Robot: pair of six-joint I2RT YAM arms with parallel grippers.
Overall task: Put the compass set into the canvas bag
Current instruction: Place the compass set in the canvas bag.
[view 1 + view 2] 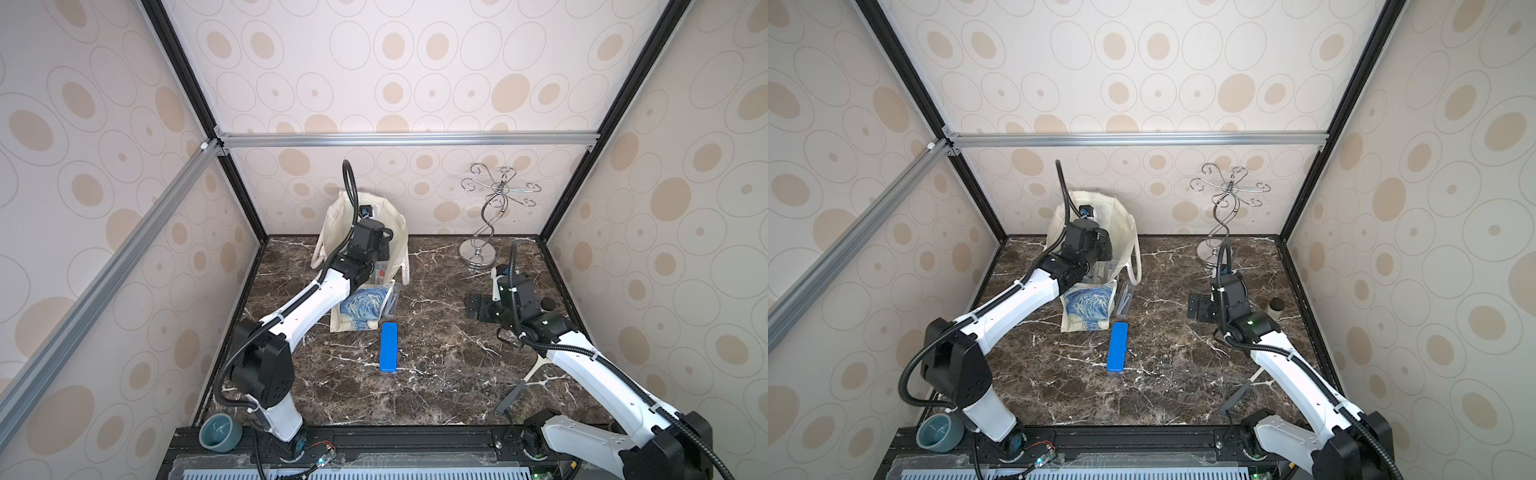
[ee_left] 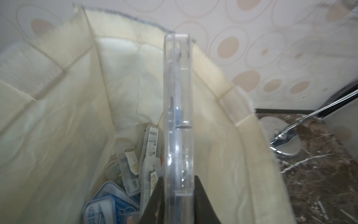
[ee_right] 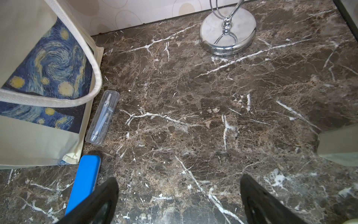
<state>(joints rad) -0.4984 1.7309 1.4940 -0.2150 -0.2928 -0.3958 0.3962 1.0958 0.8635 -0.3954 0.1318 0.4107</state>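
Arm on my left stretches toward eleven o'clock, left gripper (image 2: 178, 186) pinching the clear compass set (image 2: 179, 108) in the mouth of the canvas bag (image 2: 58, 120), above other cases (image 2: 133, 166) heaped at its bottom. At three o'clock I see the right gripper (image 3: 179, 178) hovering, jaws spread wide, empty.

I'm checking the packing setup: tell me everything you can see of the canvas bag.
The canvas bag is a tall cream cloth tote standing upright at the back of the marble table, mouth gaping open. Cream webbing handles droop down its sides. One face carries a blue-and-yellow swirling night-sky print. At its bottom lie several clear and blue cases. The left tool holds a clear case edge-on at the mouth. A second clear case lies on the table right beside its base.
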